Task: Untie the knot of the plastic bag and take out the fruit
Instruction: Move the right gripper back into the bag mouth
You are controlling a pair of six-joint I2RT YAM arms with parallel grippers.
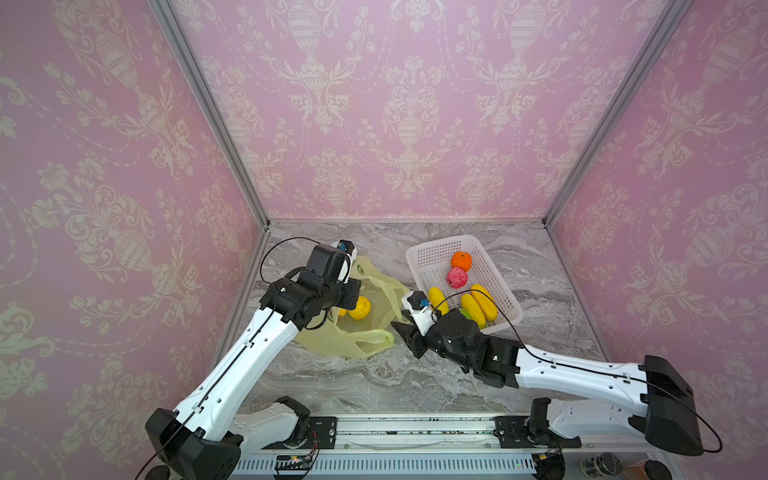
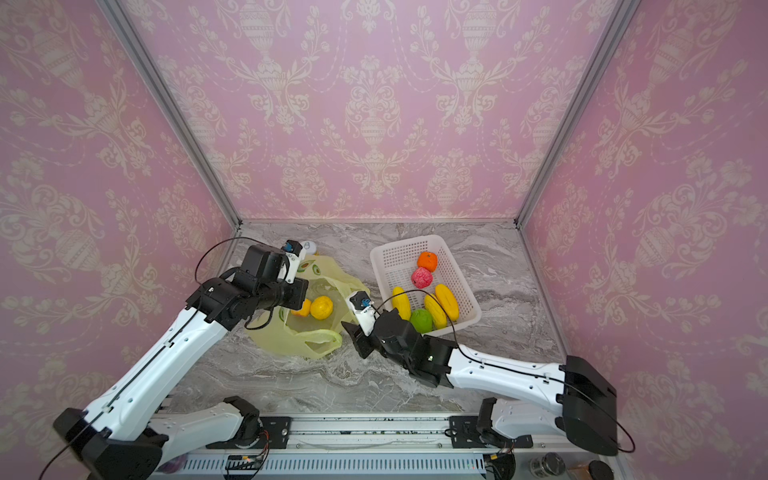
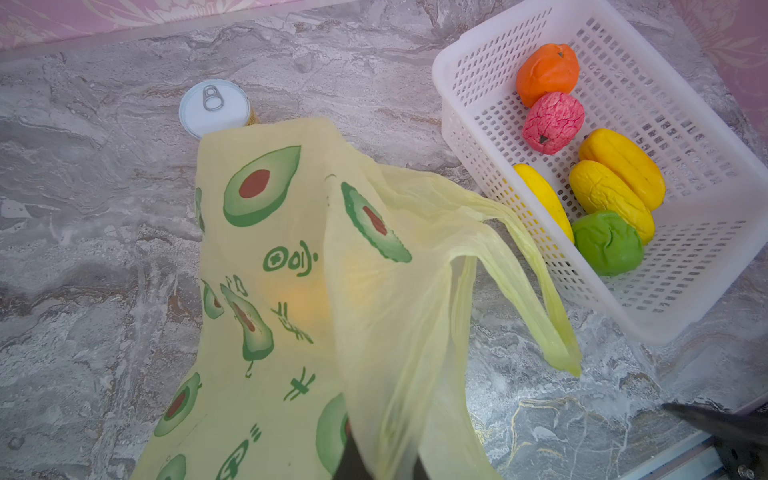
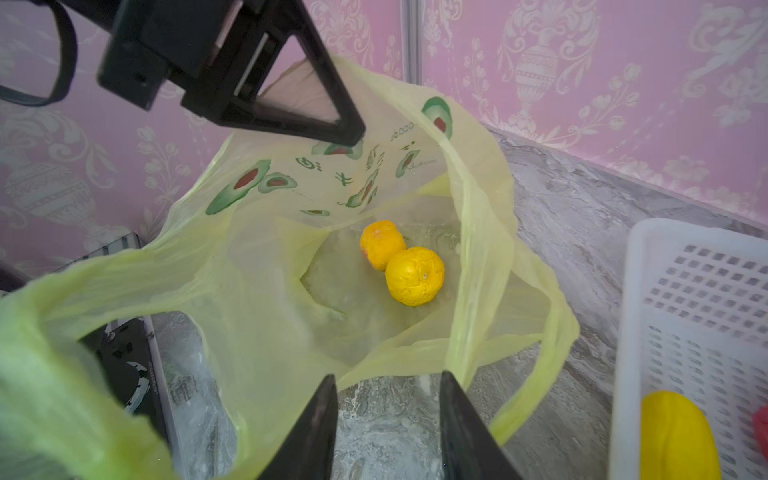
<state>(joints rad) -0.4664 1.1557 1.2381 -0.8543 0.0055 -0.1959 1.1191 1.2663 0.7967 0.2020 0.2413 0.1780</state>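
The yellow-green plastic bag (image 1: 365,345) (image 2: 291,336) lies open on the marble table, its avocado print facing the left wrist view (image 3: 257,291). Its handles hang loose and no knot shows. My left gripper (image 4: 353,135) is shut on the bag's far rim and holds it up. Two round yellow-orange fruits (image 4: 414,276) (image 4: 381,244) rest on the bag's bottom (image 2: 321,307). My right gripper (image 4: 388,378) (image 1: 405,332) stands open at the bag's near rim with nothing between its fingers. Several other fruits lie in the white basket (image 1: 432,245): orange (image 1: 461,261), pink (image 1: 457,277), yellow ones (image 1: 473,309), green (image 2: 421,321).
A white-lidded jar (image 3: 214,107) stands behind the bag near the back left corner (image 2: 309,246). The basket (image 3: 457,124) sits to the right of the bag, close to my right wrist. Pink walls close the table on three sides.
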